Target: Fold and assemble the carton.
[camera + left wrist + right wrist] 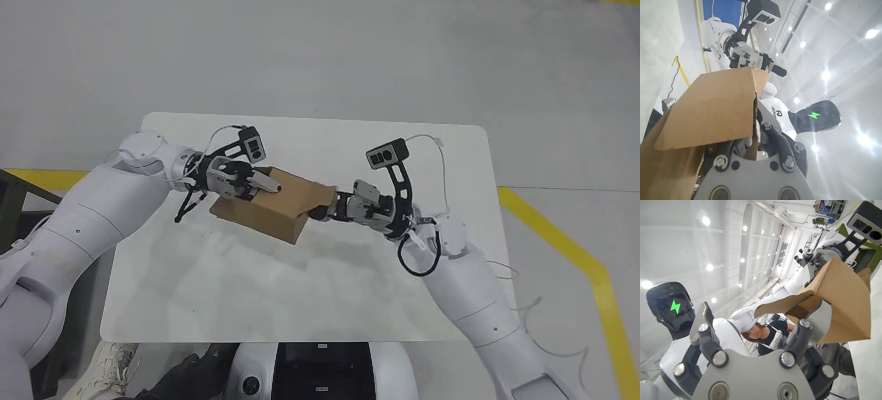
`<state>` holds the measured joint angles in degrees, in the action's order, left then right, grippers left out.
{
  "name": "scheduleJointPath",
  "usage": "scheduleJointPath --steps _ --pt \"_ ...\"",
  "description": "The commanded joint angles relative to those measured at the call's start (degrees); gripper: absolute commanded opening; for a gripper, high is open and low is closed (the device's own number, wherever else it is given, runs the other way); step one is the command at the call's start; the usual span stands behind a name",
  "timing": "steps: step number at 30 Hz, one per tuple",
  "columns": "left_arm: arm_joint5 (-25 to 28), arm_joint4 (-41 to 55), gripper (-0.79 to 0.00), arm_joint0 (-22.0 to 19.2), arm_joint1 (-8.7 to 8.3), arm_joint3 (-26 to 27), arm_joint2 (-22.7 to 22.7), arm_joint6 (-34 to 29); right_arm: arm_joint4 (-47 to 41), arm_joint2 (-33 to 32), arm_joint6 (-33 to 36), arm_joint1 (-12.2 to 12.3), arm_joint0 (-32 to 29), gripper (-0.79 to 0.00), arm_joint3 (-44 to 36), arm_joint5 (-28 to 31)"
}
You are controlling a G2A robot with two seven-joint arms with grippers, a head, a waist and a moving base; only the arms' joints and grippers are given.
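Mid-frame over the tabletop [400, 290], the carton [272, 205] sits between both arms: left gripper [255, 182] fingers clamped on its wall, right gripper [327, 210] fingers [705, 313] apart, one pressing an end flap. Flap-folding appears underway; next, that flap needs pushing inward.

No text, number or label can be read on the brown faces of the carton [275, 205], and none on the white bench [300, 290]. Yellow lines are painted on the floor beside the bench, and they carry no writing.
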<state>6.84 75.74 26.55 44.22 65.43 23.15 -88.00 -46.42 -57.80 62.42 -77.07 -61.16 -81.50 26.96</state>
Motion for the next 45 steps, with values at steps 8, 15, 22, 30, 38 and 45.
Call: scheduleJointPath --steps 8,15,22,30,38,45 --pt "1.53 -0.24 -0.785 0.1 0.09 -0.65 0.35 0.0 1.17 0.72 -0.59 -0.33 -0.26 0.0 -0.74 0.55" --pt "1.83 -0.23 -0.785 0.24 0.2 -0.29 0.68 0.0 1.94 1.41 -1.22 -0.66 0.01 0.0 -0.43 0.81" --pt "1.73 -0.21 -0.785 0.4 0.22 -0.1 1.01 0.0 2.02 1.51 -0.83 -0.86 0.13 0.0 -0.22 1.41" --pt "1.51 0.94 -0.785 0.71 0.37 0.31 1.59 0.0 2.28 1.67 -0.05 -1.0 -0.22 0.0 -0.35 2.09" --pt "0.91 1.38 -0.785 1.13 0.64 -0.14 1.86 0.0 1.38 1.33 1.49 -1.1 -0.45 0.0 -0.1 3.51" --pt "1.76 0.4 -0.785 1.17 0.85 -1.83 2.24 0.0 -0.15 -0.16 3.68 -0.85 -1.03 0.0 -0.03 3.52"
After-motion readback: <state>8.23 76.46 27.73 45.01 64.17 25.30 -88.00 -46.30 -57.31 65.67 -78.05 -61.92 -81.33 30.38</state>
